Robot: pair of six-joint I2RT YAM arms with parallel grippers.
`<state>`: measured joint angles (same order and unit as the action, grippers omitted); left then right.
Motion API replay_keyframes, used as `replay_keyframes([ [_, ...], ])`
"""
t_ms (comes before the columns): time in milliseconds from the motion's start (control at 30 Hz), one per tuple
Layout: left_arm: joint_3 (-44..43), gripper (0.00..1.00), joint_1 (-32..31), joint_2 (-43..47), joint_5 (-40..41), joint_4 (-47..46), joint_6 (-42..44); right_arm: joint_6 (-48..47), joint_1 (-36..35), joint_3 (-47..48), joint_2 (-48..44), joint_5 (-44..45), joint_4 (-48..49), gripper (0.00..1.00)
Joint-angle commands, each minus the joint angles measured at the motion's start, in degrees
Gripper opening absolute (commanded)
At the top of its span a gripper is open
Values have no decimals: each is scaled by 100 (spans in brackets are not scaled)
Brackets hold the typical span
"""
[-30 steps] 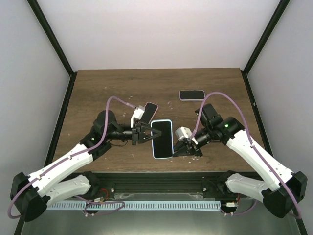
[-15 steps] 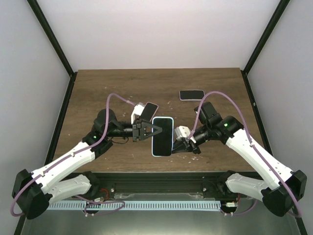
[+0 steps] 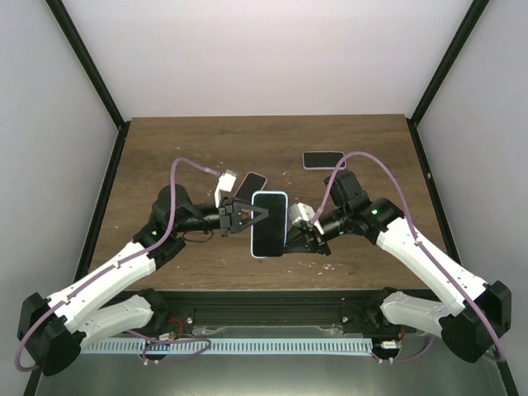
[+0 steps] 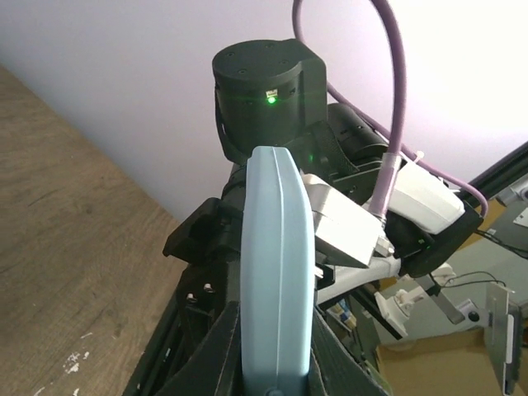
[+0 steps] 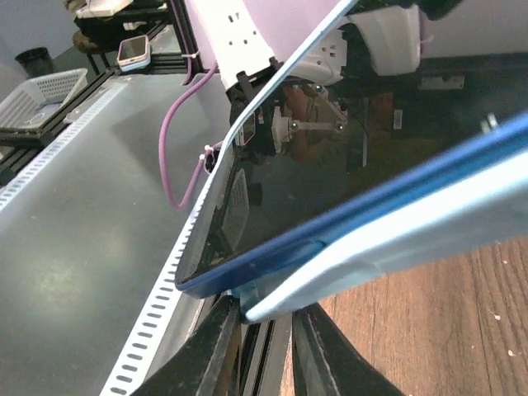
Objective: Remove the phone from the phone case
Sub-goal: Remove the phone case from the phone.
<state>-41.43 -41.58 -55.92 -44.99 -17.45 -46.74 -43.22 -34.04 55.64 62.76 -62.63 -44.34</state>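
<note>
A phone (image 3: 269, 223) with a black screen, in a light blue phone case (image 3: 283, 196), hangs above the table between both grippers. My left gripper (image 3: 252, 216) is shut on its left long edge; the left wrist view shows the pale blue case (image 4: 276, 272) edge-on between the black fingers (image 4: 216, 346). My right gripper (image 3: 294, 236) is shut on the lower right corner. In the right wrist view the phone's dark blue rim (image 5: 330, 239) stands slightly apart from the case (image 5: 412, 239) at that corner, where the fingers (image 5: 213, 351) pinch the case.
A second dark phone (image 3: 323, 159) lies flat on the wooden table (image 3: 165, 157) at the back right. Another phone (image 3: 256, 182) lies just behind my left gripper. White specks are scattered on the wood near the front edge. Black frame posts border the table.
Both arms have carried the cased phone a little to the left and away from the table's front edge. Both grips have stayed on it.
</note>
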Motion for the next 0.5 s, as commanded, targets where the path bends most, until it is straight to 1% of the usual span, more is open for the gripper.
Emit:
replay_keyframes([
  [0,-18,0,-209,195,-530,-299,-311,830,260,58,223,258,1671,19],
  [167,-14,0,-203,243,-460,133,-94,1516,411,158,241,73,2120,27],
  [300,82,0,-201,234,-438,230,18,2002,479,234,263,48,2385,37],
  [400,188,0,-203,192,-575,193,52,2248,503,315,281,6,2459,49],
  [467,265,0,-214,171,-639,74,-6,2374,519,380,285,-62,2490,53],
])
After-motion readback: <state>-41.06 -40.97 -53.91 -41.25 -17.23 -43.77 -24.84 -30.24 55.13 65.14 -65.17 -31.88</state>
